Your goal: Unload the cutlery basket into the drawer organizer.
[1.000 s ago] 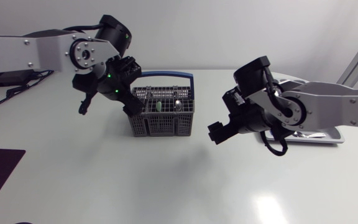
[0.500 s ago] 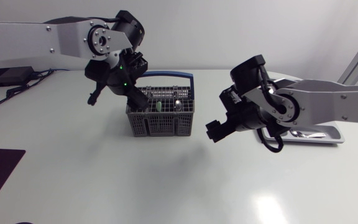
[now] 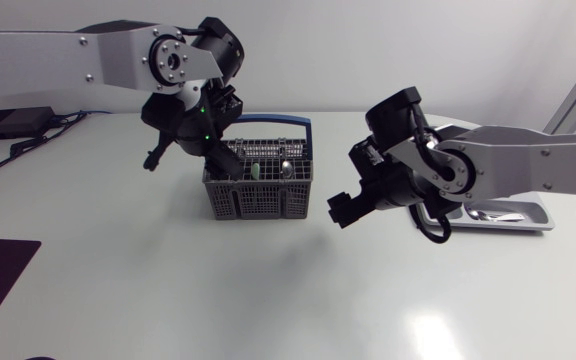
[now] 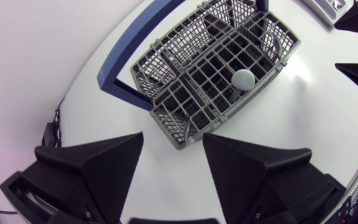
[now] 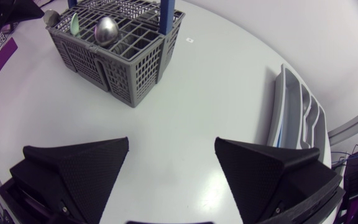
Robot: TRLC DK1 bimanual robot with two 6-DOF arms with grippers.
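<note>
Reaching in from the upper left of the head view, the left arm has kept its matte black, wedge-fingered left end effector over the basket's left end. The right end effector has crept slightly leftward.

The left fingers are spread and empty, poised, I judge, to dip into a compartment. From the left wrist, the grey plastic grid cutlery basket lies just ahead of and below them, not touching. A pale green rounded utensil end stands in one cell.

The right end effector is also spread with nothing between its fingers. It hangs near the basket's right end, apart from it, probably so it can take whatever comes out.

Further out, a shiny metal spoon bowl stands up in the basket at centre frame. The grey compartmented drawer organizer lies at the right of the frame on the white counter, partly under the right arm and well apart from the basket.
</note>
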